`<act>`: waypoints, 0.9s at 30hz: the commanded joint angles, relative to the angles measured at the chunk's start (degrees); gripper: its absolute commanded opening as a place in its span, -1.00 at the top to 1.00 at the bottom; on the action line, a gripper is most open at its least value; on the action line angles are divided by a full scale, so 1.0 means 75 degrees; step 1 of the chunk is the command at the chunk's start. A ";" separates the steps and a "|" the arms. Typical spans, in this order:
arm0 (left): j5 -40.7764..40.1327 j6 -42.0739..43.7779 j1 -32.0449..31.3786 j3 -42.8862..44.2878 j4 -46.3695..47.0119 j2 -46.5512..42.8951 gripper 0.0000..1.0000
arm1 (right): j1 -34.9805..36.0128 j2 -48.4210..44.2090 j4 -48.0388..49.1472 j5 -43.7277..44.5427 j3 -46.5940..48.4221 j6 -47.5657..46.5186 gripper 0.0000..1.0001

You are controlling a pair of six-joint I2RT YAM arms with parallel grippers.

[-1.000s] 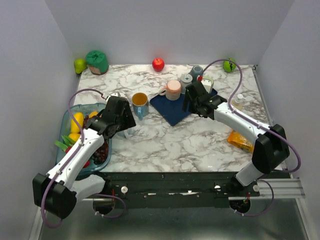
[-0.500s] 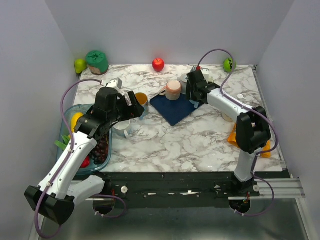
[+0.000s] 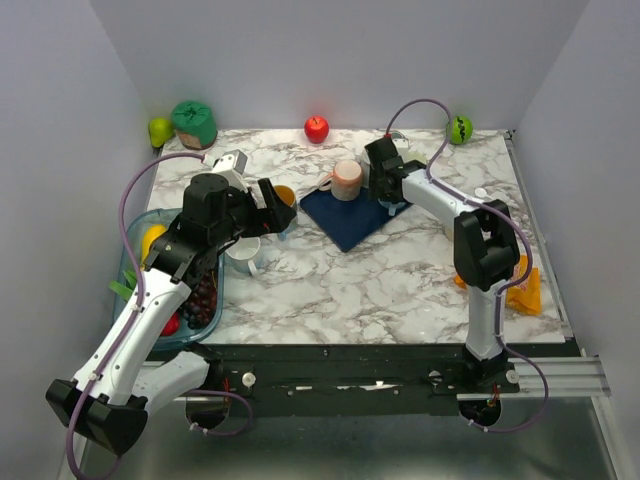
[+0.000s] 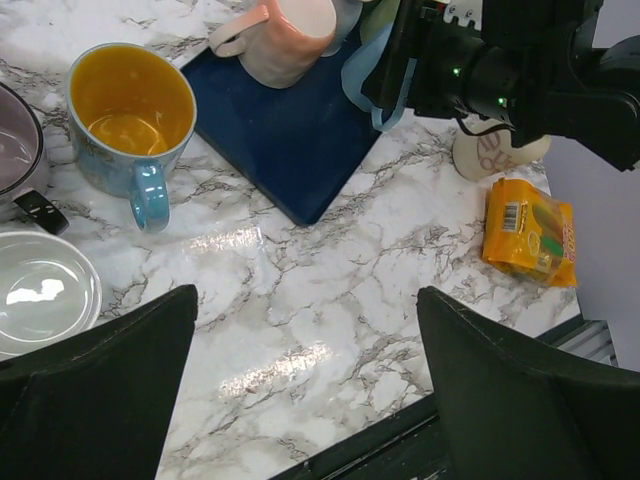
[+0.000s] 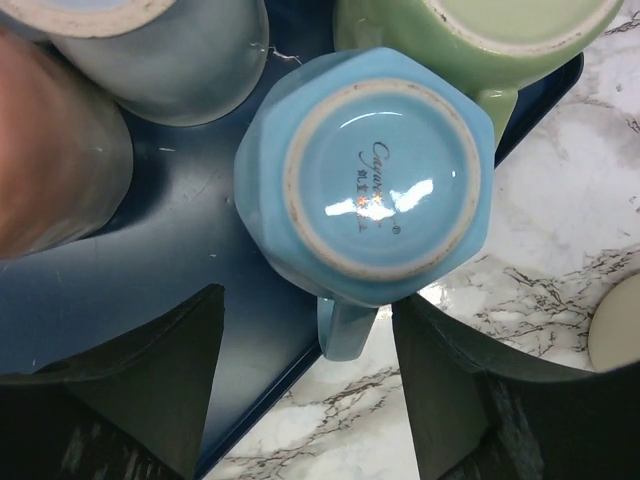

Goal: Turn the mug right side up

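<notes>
Pale-blue mug (image 5: 365,175) sits base-up on the navy mat (image 5: 170,235) near the worktop's far edge. The right gripper (image 5: 308,300) hangs above it, fingers parted and empty, lined up for a grasp. The left gripper (image 4: 308,300) gapes, holding nothing.

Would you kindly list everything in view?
pink ceramic mug: one, inverted, on mat
light blue ceramic mug: one, inverted, on mat
green ceramic mug: one, mat edge
grey ceramic mug: one, on mat
navy rectangular mat: one, centre
yellow-lined blue mug: one, upright, left of mat
white cup: one, beside tray
clear fruit tray: one, left edge
orange packet: one, right
red apple: one, back
green fruits: two, back corners
dark green package: one, back left
left pincer: one, black, open, left side
right pincer: one, black, open, above light blue mug
</notes>
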 commanded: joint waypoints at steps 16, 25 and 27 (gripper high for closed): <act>0.0285 0.0004 0.0040 0.0011 0.0191 0.0091 -0.98 | -0.0200 0.0445 -0.0477 0.0160 0.0439 0.0167 0.99; 0.0426 0.0004 0.0040 -0.0106 0.0308 0.0091 -0.98 | -0.0200 -0.0829 0.0284 -0.0518 -0.0392 0.0027 0.99; 0.0496 -0.0019 0.0040 -0.0153 0.0390 0.0114 -0.98 | -0.0200 -0.1217 0.0623 -0.1055 -0.0649 0.0015 0.99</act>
